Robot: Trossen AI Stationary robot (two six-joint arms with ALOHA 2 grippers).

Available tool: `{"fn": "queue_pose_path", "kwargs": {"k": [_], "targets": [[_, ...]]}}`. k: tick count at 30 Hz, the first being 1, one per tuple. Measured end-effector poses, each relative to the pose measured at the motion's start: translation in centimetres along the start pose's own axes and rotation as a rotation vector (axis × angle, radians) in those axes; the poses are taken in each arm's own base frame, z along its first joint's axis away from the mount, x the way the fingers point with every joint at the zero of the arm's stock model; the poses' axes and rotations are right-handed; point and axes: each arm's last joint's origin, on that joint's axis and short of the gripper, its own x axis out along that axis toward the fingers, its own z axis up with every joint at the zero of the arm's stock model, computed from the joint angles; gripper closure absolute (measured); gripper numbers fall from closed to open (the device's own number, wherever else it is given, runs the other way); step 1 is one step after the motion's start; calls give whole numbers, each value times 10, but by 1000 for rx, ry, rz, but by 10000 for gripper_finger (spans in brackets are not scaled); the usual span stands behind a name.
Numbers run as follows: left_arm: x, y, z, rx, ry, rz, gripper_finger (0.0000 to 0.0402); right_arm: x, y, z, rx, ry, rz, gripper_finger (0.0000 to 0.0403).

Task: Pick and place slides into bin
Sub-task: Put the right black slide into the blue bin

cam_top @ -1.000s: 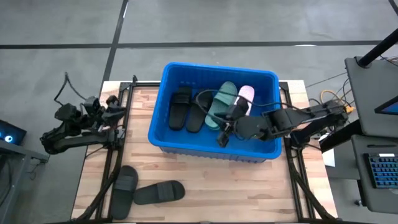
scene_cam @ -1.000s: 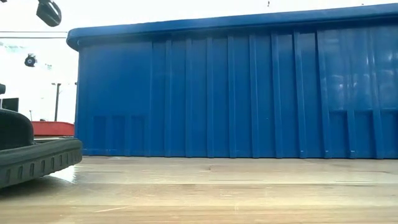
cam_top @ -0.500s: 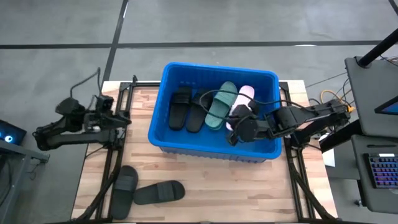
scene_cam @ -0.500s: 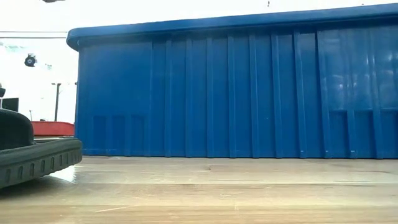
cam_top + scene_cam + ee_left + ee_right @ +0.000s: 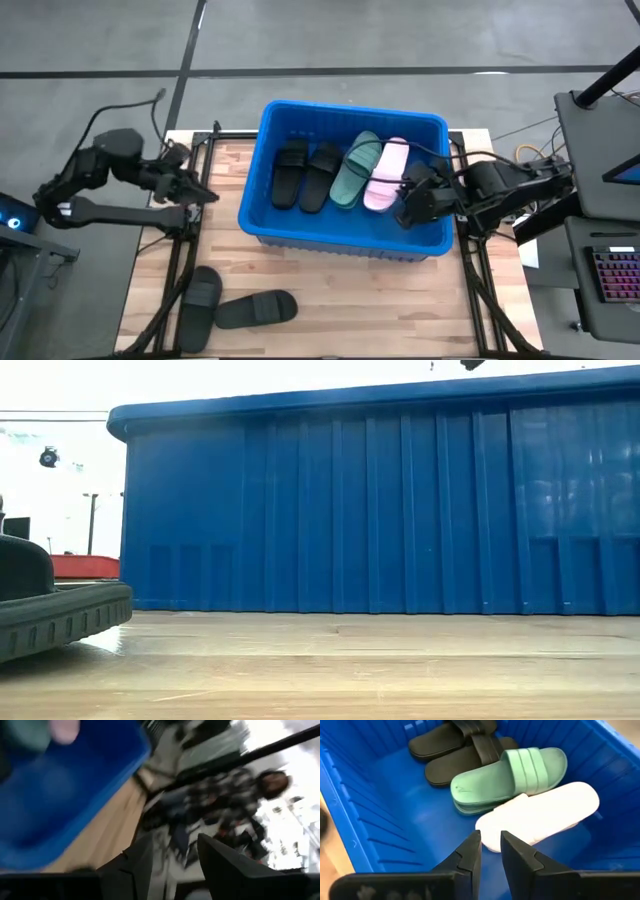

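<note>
The blue bin (image 5: 340,240) stands mid-table. On its floor lie two black slides (image 5: 305,172), two stacked green slides (image 5: 510,777) and a pale pink slide (image 5: 540,812), side by side, soles down. The pink one lies close beside the green ones. Two more black slides (image 5: 235,305) lie on the table near its front left corner. My right gripper (image 5: 490,836) hangs over the bin's right end, just short of the pink slide, open by a narrow gap and empty. My left gripper (image 5: 174,840) hovers open and empty above the table's left side, left of the bin.
One black slide (image 5: 50,610) fills the low view's left edge, in front of the bin's wall (image 5: 380,510). Bare wooden table top (image 5: 380,310) lies in front of the bin. Black frame rails (image 5: 180,260) run along the table's left and right sides.
My right gripper has drawn back from the middle of the bin toward the table's right edge, uncovering the pink slide lying next to the green ones. My left arm has lifted, and its gripper has risen and turned.
</note>
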Motion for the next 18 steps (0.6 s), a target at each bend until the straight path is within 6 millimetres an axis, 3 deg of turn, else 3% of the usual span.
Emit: {"fn": "queue_pose_path", "kwargs": {"k": [9, 14, 18], "targets": [[17, -7, 2, -17, 212, 147, 263, -8, -13, -4, -22, 6, -22, 337], [42, -6, -3, -61, 305, 201, 263, -8, -15, -4, -32, -3, -48, 337], [67, -12, -17, -60, 480, 205, 263, -8, -16, -5, -38, 0, -56, 337]]}}
